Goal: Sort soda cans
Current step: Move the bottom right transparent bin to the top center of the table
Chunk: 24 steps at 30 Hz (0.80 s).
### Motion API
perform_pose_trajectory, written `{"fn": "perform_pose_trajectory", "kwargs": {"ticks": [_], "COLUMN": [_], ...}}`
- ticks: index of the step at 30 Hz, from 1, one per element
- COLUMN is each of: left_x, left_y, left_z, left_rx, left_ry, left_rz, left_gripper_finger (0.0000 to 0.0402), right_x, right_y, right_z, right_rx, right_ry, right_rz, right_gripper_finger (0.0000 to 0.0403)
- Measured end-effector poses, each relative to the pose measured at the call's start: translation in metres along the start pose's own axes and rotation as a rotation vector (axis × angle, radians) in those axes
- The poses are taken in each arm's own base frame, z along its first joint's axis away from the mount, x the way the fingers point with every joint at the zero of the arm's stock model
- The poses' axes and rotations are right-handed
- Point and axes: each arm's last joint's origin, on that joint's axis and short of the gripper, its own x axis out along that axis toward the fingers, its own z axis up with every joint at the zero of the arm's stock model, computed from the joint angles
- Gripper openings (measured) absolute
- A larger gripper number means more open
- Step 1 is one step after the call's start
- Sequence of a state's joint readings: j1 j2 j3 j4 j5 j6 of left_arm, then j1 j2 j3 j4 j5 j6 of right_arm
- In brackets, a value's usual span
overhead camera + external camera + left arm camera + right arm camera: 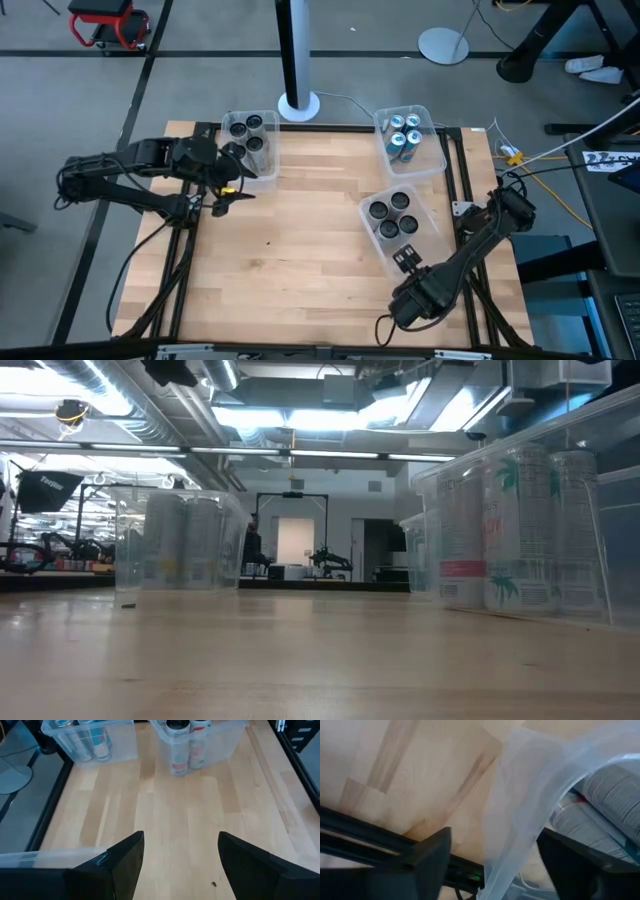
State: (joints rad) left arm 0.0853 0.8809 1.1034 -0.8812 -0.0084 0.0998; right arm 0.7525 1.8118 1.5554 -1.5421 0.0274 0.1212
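Seen from above, the wooden counter (pixel 300 220) carries three clear plastic bins; the soda cans are all inside them. The bin at upper left (pixel 268 150) holds dark-topped cans (pixel 247 131); the bin at upper right (pixel 436 150) holds blue-and-silver cans (pixel 404 134); the third bin (pixel 425 245), right of centre and tilted, holds four dark-topped cans (pixel 393 213).

The left pincer (pixel 232 197) lies at the left of the frame, just below the upper-left bin and beside its near corner; in the left wrist view its two dark fingers (pixel 122 865) stand well apart with bare wood between them and nothing held; the two farther bins show at the top of that picture, the cans in one of them (pixel 179 745) pale with pink print.

The right pincer (pixel 404 260) sits at the lower right, at the bottom edge of the tilted bin; in the right wrist view its fingers (pixel 432 852) are spread, with the bin's clear rim (pixel 520 810) running down between them; whether either finger touches the plastic cannot be told; a ribbed silver can (pixel 615 785) shows through the wall.

In the low view, bins of pale cans stand at left (pixel 180 542) and right (pixel 520 530) of the counter; only the left pincer appears there, at the top edge.
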Motion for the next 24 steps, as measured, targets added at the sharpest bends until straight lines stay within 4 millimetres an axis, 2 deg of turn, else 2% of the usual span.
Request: {"fn": "perform_pose_trajectory", "kwargs": {"ticks": [3, 11, 14, 19, 24], "left_x": [0.002, 0.003, 0.003, 0.003, 0.003], "left_y": [0.0, 0.0, 0.0, 0.0, 0.0], "left_z": [0.0, 0.0, 0.0, 0.0, 0.0], "left_rx": [0.001, -0.018, -0.02, -0.022, -0.028], "left_ry": [0.007, 0.011, 0.011, 0.012, 0.018], "left_rz": [-0.001, -0.001, -0.001, -0.001, -0.001], "left_gripper_finger": [0.0244, 0.0244, 0.0244, 0.0244, 0.0244], "right_x": [0.003, 0.003, 0.004, 0.003, 0.003], "right_y": [0.0, -0.008, -0.015, -0.035, -0.066], "right_z": [-0.001, -0.002, 0.001, 0.009, 0.017], "right_rx": [-0.019, -0.064, -0.076, -0.058, 0.012], "right_ry": [0.011, 0.031, 0.01, -0.063, -0.149], "right_rz": [-0.006, -0.07, -0.122, -0.169, -0.167], "right_gripper_finger": [0.0236, 0.0032, 0.0028, 0.005, 0.0026]}}
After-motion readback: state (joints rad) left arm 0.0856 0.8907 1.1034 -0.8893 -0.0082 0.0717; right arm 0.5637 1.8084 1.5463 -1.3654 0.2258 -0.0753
